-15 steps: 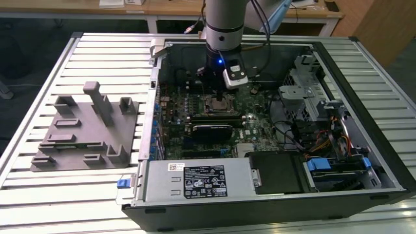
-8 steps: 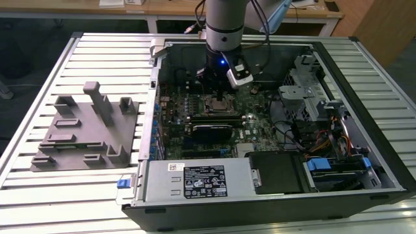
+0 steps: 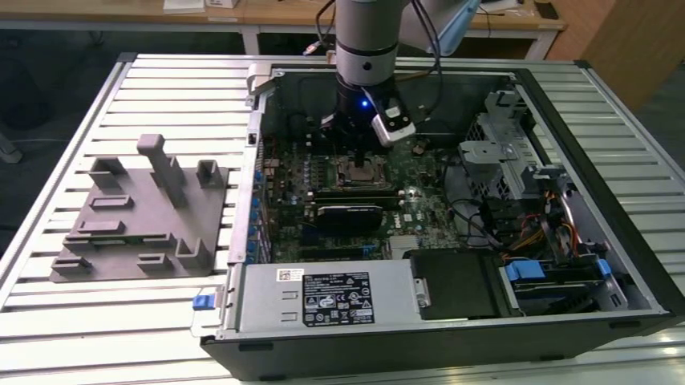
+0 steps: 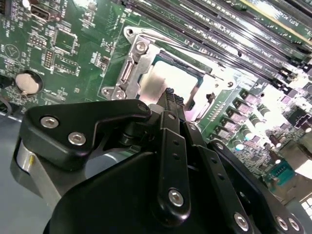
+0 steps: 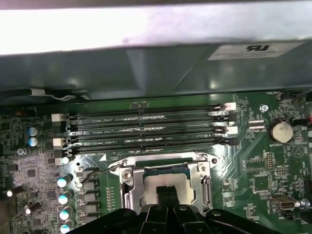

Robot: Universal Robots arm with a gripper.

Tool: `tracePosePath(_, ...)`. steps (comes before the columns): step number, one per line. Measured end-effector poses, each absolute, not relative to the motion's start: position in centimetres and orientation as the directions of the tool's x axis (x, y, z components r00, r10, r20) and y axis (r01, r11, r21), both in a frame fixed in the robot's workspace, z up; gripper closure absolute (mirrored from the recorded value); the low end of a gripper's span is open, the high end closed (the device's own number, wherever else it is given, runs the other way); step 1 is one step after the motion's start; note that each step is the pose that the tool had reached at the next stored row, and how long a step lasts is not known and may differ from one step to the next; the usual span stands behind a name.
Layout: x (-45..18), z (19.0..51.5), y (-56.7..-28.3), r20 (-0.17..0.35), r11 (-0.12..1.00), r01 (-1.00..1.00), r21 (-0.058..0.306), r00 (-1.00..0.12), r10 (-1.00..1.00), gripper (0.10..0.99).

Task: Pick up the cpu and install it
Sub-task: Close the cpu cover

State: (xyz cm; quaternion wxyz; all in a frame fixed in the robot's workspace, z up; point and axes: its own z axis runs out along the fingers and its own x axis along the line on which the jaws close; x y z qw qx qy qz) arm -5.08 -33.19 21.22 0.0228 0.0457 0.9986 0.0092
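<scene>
One chip is the whole job, and we find the cpu [image 4: 163,80] lying flat inside the metal-framed socket [image 4: 139,48] of the green motherboard [image 3: 419,192]. Its pale top shows through the frame's opening in both wrist views. The pincer [image 5: 168,191] stands directly over it. Its fingers are drawn together with no gap that we can make out, and they clasp nothing. Their tips sit at or just above the chip's top, and we cannot tell whether they touch it.

In the exterior view the arm reaches down into the open computer case [image 3: 321,301]. The grey moulded tray [image 3: 128,216] lies well apart on the slatted bench [image 3: 160,96], toward that view's left.

We judge the pick-up and the carry to be done and the chip placed. The memory slots [image 5: 146,129] run just beside the socket. Whether the chip is fully seated and the frame latched we cannot make out, so that part may be left
</scene>
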Motion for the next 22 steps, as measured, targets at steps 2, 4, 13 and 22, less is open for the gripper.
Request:
tracePosePath(2,-5.3,21.1,-33.2,-0.045,0.996,0.092,0.021,-0.995,0.093,0.98)
tracePosePath(4,-5.6,21.1,-33.2,-0.045,0.995,0.093,0.021,-0.995,0.094,0.98)
tracePosePath(13,-6.7,20.6,-33.2,-0.045,0.995,0.098,0.021,-0.994,0.099,0.98)
tracePosePath(22,-7.4,20.2,-33.3,-0.045,0.995,0.098,0.021,-0.994,0.099,0.98)
